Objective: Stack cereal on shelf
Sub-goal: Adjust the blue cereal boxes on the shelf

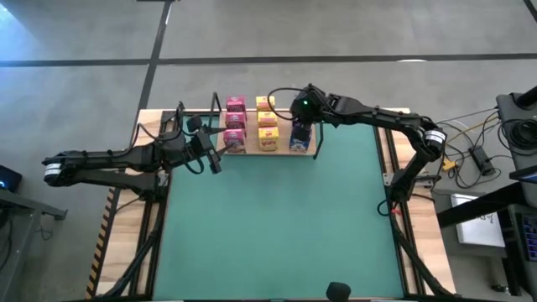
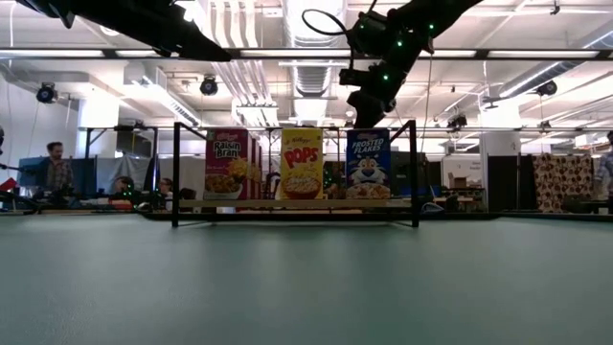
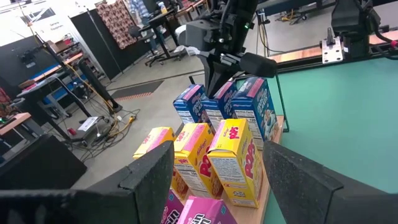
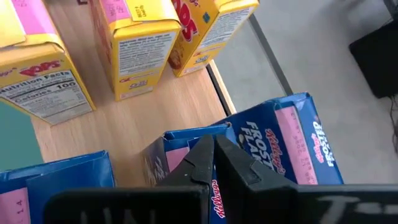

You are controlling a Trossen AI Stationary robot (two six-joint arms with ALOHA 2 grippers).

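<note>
high view: shelf sits at far edge of green mat, black wire brackets at both ends. on it, three rows of cereal running front to back: pink boxes on left, yellow boxes in middle, blue boxes on right. all upright, packed close.

right gripper is over the blue row, above the back boxes. right wrist view: its fingers are drawn almost together w/ tips down at the top edge of the middle blue box, a 2nd blue box just beside it, a 3rd at frame corner. looks pinched on that box top but can't tell if it really grips. yellow boxes stand across a strip of bare wood.

left wrist view: right gripper comes down onto the blue row from above, touching or nearly touching box tops. yellow row nearer, a pink top at the edge.

left gripper hangs off the shelf's left end, near the bracket, holding nothing; its fingers are part open.

low view: fronts read pink, yellow, blue left to right, all standing on the board between brackets. right gripper just above the blue one.
</note>
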